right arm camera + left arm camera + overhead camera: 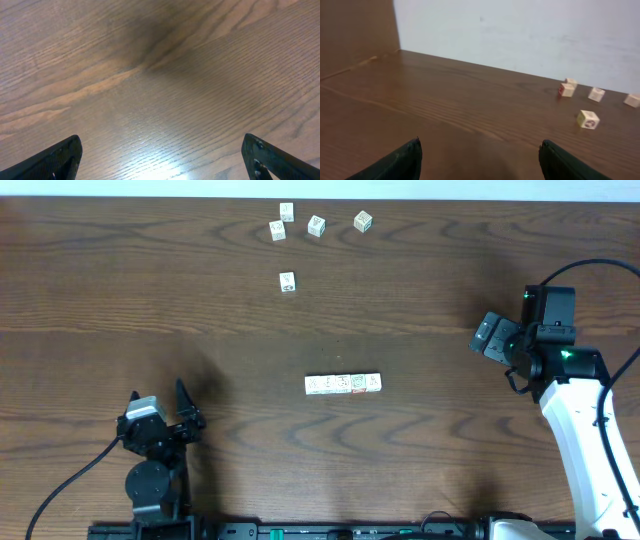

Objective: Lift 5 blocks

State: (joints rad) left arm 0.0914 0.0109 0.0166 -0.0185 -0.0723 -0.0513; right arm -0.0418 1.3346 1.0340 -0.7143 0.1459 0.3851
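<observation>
**A:** Status check. Your left hand [160, 408] is partly open and holds nothing; it sits near the table's [120, 290] front edge, well left of the row of blocks [343, 384]. Your right hand [492, 335] is wide open and empty, right of the row and a bit farther back.

**B:** Which blocks count?

**A:** My read: the row of five, touching side by side at mid-table. Five more loose blocks [287, 281] lie behind the row, near the far edge; the left wrist view shows them spread out on bare wood.

**B:** How do you want the lift done?

**A:** If you take the row in one go, line your fingers up with its two end faces, not the long sides. Come down centred and level, and squeeze along the row's axis so the blocks press together.

**B:** Risk?

**A:** The row buckles in the middle if the squeeze is off-axis or weak. Lift slowly and straight up. The right wrist view shows only wood grain, so you can't confirm alignment from it yet.
</observation>
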